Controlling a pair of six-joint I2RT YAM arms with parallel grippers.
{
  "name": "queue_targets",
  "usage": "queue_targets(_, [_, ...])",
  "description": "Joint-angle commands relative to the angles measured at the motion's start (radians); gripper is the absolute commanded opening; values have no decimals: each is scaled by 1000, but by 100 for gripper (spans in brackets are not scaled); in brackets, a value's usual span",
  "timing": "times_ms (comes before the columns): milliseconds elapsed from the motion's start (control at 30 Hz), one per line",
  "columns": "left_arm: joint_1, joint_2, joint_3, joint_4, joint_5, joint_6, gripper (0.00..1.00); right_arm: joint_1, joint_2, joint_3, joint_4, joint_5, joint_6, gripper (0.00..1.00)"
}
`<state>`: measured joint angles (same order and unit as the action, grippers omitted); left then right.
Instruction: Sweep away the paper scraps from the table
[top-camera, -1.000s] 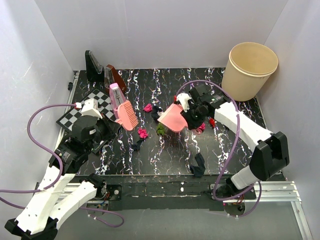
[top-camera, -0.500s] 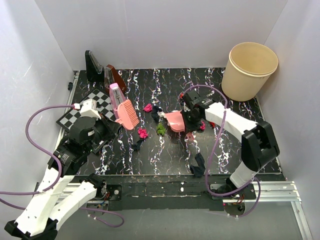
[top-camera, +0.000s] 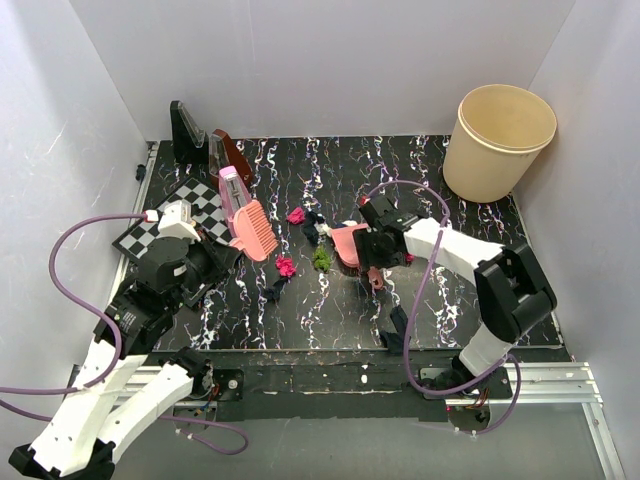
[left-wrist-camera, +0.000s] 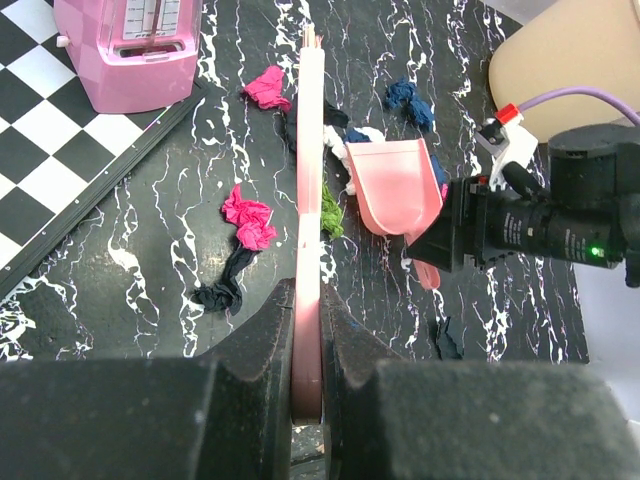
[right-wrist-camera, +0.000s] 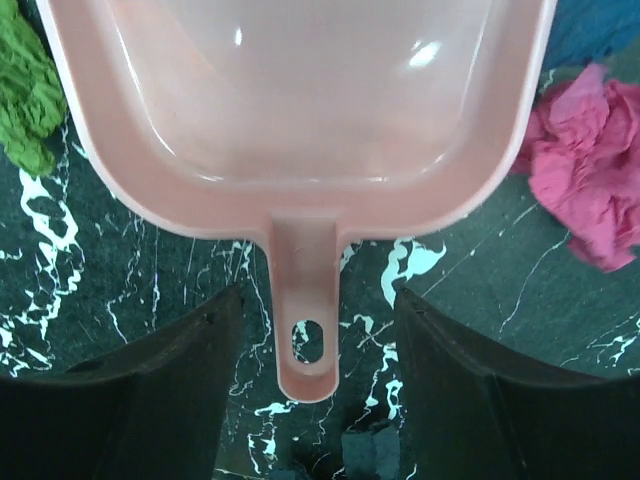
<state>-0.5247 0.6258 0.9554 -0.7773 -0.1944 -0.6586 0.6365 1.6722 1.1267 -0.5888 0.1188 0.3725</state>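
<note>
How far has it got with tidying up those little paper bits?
Barely begun. The pink plastic dustpan lies empty on the black marbled table, its handle between the right gripper's open fingers. The left gripper clamps the pink brush. Left: all paper scraps, like the magenta wad and green wad, lie unswept.

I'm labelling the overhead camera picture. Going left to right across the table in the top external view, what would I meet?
Black-and-white checkered chessboard → pink bristled brush → magenta crumpled paper scrap → pink plastic dustpan → beige round bucket.
</note>
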Motion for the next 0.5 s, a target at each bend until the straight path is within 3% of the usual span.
queue_targets(0, [6,-14,-3,27,-8,5,0,11,-147,-93,128,36,11,70])
queue_targets(133, [6,-12,-3,30,-13,8,0,38,-252,-142,165,96,14,71])
queue_targets(233, [6,-11,-6,35,-14,10,0,86,-334,-182,196,172,3,80])
queue_targets(400, [6,-11,-9,44,-17,4,0,134,-560,-382,427,269,11,86])
queue_targets(433, [6,-9,-6,44,-16,2,0,134,-601,-437,479,303,38,97])
queue_targets(467, [6,-6,-7,46,-16,2,0,132,-632,-490,536,326,74,98])
